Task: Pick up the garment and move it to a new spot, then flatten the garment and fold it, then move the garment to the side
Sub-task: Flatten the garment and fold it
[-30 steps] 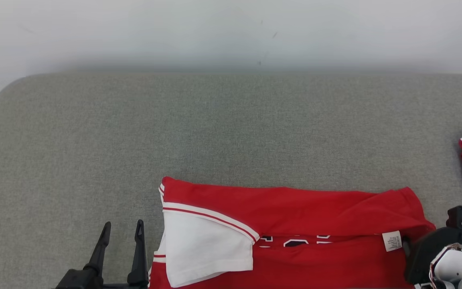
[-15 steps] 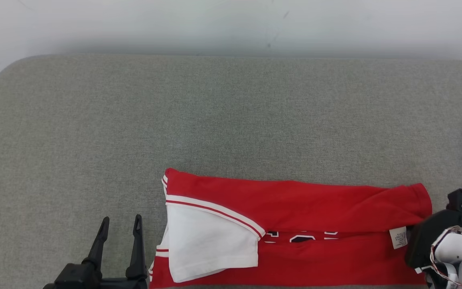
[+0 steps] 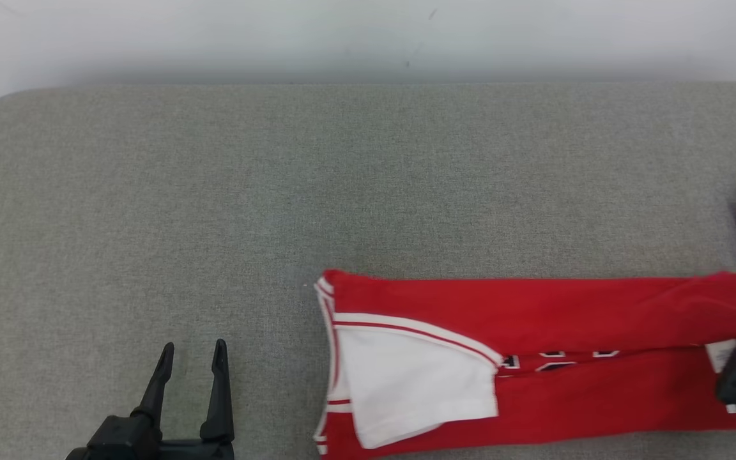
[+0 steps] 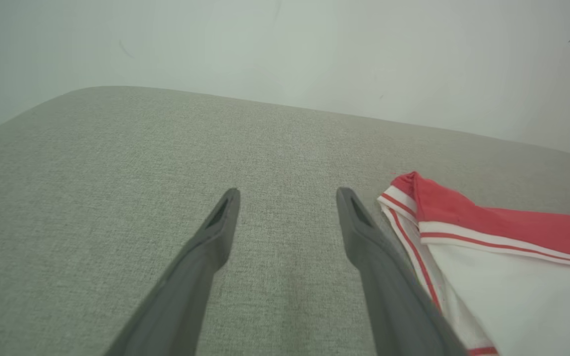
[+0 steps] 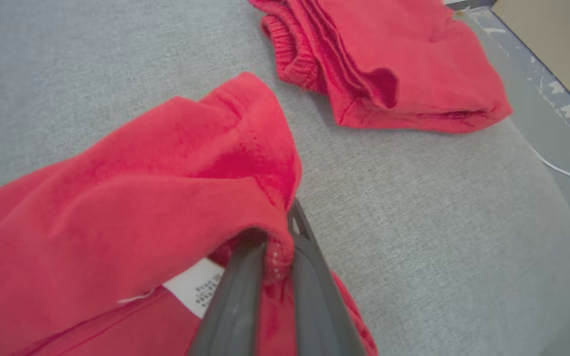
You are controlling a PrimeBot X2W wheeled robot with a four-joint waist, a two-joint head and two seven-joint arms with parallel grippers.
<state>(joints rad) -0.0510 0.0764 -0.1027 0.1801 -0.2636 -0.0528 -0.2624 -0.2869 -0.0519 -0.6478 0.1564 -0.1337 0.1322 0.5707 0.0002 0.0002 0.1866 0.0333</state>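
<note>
The right pincer (image 5: 275,228) has just snapped shut on the end of the red garment (image 3: 534,313), lower right of the head view. The left pincer (image 3: 194,348) stays spread and empty. Pulling it sideways can probably start.

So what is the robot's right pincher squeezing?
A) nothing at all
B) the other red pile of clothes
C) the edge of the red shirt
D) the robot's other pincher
C: in the right wrist view the right gripper has its two dark fingers pinched together on the hem of the red shirt, right beside the little white tag.
</note>
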